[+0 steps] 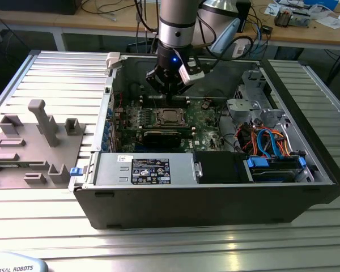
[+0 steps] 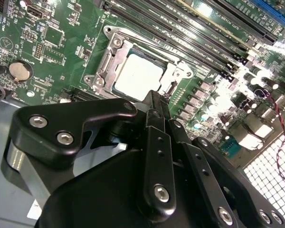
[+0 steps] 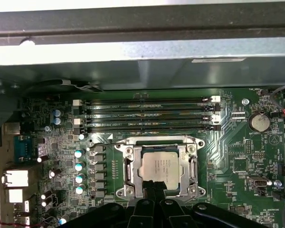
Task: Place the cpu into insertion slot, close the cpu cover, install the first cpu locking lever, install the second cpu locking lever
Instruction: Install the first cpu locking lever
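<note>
**Asker:** Inside the open computer case, where is the cpu (image 3: 160, 167)?

**Describer:** Seated flat in the insertion slot (image 3: 127, 171) on the green motherboard (image 3: 237, 147), near the middle of the board, beside the long memory slots (image 3: 147, 114); the cpu cover (image 3: 192, 168) appears to lie down around it, framing its dull silver top.

**Asker:** And the gripper (image 2: 154, 102)?

**Describer:** Poised just above the socket's edge; its black fingers (image 2: 156, 142) meet at a narrow tip and hold nothing that I can see.

**Asker:** How would the chip handle?

**Describer:** Probably light, stiff and fragile; best taken by its side edges, never the underside; the thin metal frame looks springy.
</note>
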Tool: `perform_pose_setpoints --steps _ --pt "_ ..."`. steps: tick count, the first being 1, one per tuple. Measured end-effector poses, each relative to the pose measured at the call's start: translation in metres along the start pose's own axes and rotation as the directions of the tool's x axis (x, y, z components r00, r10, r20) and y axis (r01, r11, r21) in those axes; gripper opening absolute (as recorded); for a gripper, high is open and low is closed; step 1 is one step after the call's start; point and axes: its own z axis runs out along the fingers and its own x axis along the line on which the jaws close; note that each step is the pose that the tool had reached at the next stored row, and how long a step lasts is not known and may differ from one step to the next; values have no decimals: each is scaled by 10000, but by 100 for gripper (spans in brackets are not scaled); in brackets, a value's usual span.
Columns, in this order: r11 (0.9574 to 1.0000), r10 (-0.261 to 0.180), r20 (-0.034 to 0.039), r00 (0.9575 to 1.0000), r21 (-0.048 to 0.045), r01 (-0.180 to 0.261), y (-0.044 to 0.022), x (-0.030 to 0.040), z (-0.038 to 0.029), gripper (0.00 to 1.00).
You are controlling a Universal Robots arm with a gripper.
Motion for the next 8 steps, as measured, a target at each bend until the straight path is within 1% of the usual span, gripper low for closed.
perform_pose_setpoints --steps 6,8 --pt "10000 -1 0 10000 0 1 -1 13 0 11" --pt "10000 0 0 10000 0 0 -1 33 1 11"
